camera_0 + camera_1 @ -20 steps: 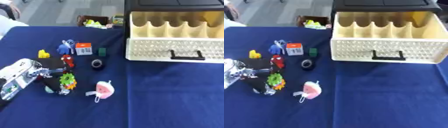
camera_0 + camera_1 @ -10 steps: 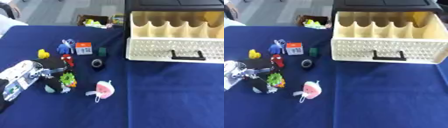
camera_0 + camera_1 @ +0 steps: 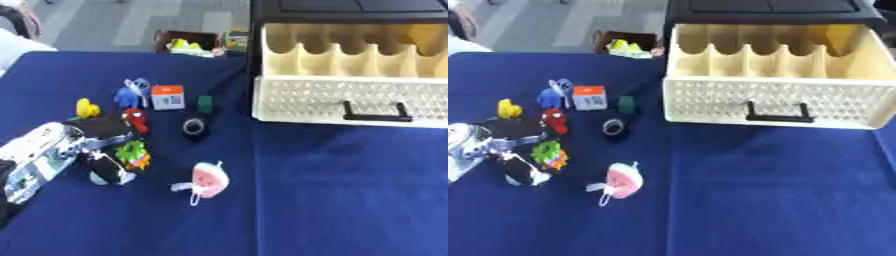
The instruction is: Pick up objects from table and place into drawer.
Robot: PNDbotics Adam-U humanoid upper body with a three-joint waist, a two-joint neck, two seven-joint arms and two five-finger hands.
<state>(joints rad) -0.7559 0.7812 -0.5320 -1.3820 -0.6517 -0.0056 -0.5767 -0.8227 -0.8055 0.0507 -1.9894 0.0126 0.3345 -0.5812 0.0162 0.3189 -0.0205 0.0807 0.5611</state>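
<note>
Where views differ: left eye view shows more of the left arm at the lower left edge; right eye view shows the drawer's right end and the cloth beyond it.
Left hand (image 3: 92,145): low on the left, fingers curled beside the green toy (image 3: 133,154); contact cannot be told; something dark and pale sits under the fingers.
Right hand: in neither view.
Toys on blue table (image 3: 332,200): yellow figure (image 3: 86,107), blue figure (image 3: 131,92), orange and white cube (image 3: 167,96), dark green block (image 3: 205,103), red figure (image 3: 134,119), black ring (image 3: 194,127), pink round toy (image 3: 208,180) with a white loop, apart from the rest.
Drawer (image 3: 772,97): cream, pulled open, black handle in front, divided into slots; contents cannot be told.
Behind: small box (image 3: 188,44) with yellow-green items at the table's far edge.
</note>
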